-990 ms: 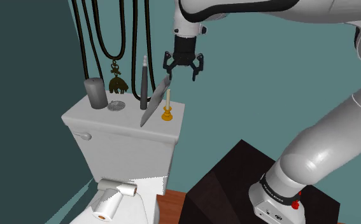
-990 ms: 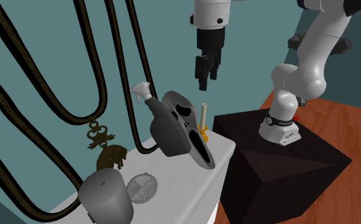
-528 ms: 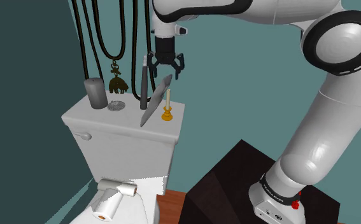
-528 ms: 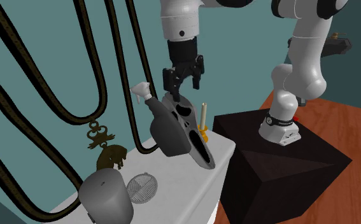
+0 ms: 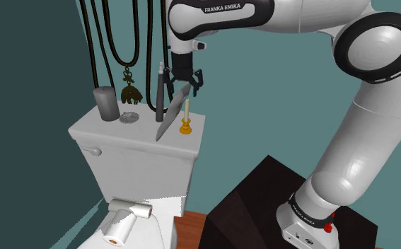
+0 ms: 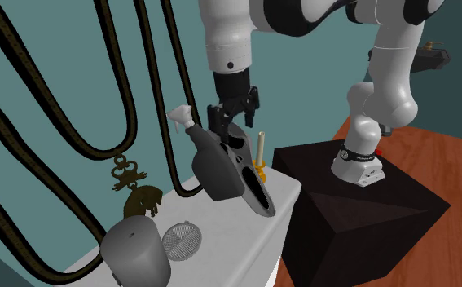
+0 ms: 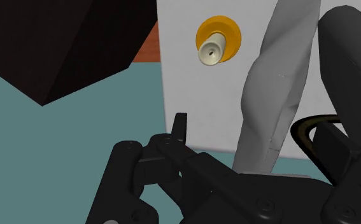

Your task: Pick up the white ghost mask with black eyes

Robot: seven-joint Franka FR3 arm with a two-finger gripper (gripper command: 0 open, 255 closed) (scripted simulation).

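Ghost mask [image 5: 170, 114], drawn grey, leans tilted on the toilet tank lid [image 5: 138, 129]. In the shoulder view you see the gripper [image 5: 184, 83] lower than half a second ago, down at the mask's top edge. In the second exterior view its spread fingers straddle that edge, near the candle [image 6: 260, 151]. In the wrist view the mask stands between parted fingers; you can't tell whether they touch it.

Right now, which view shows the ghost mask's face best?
Second exterior view: the mask shows its face, dark eyes and mouth visible. Shoulder view sees the mask edge-on, a grey sliver; wrist view, its top edge.
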